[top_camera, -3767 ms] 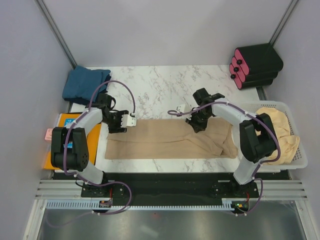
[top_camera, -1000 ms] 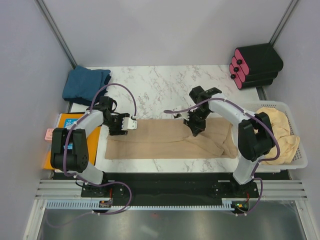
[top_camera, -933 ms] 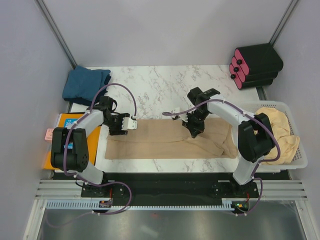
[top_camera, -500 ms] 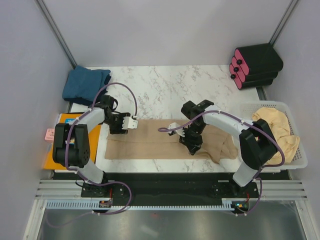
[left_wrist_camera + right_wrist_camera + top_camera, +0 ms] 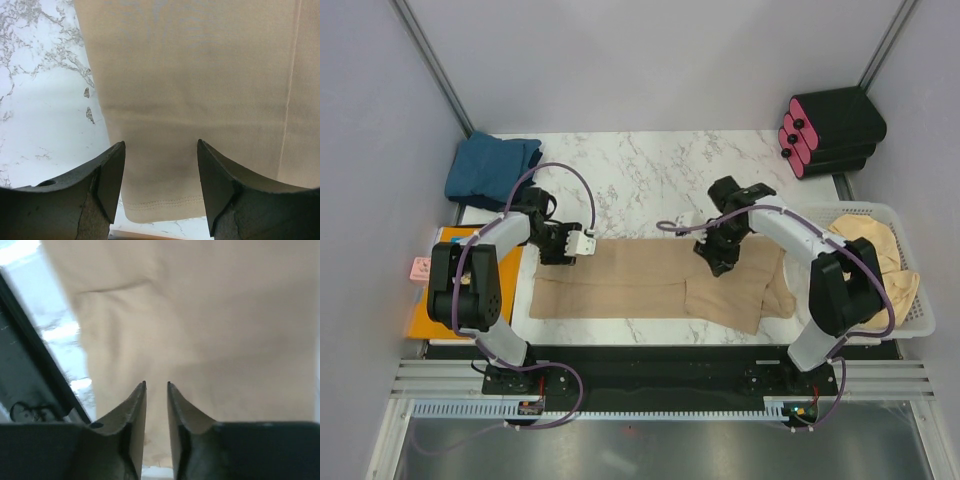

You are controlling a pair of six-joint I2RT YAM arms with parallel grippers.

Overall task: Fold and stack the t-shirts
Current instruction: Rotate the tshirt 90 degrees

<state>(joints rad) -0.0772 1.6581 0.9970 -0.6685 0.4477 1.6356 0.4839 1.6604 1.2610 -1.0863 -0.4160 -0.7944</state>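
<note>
The left end effector (image 5: 160, 150) is hovering open over the tan t-shirt (image 5: 620, 285). The right end effector (image 5: 156, 385) is gaping narrowly, holding nothing.

White basket (image 5: 912, 330) at the table's (image 5: 650, 170) right edge, orange book (image 5: 418, 318) left.

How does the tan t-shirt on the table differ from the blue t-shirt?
The tan t-shirt lies spread as a long strip; the blue t-shirt is a small folded bundle. The tan t-shirt is near the front edge, the blue t-shirt at the far left corner. Both are plain cloth.
</note>
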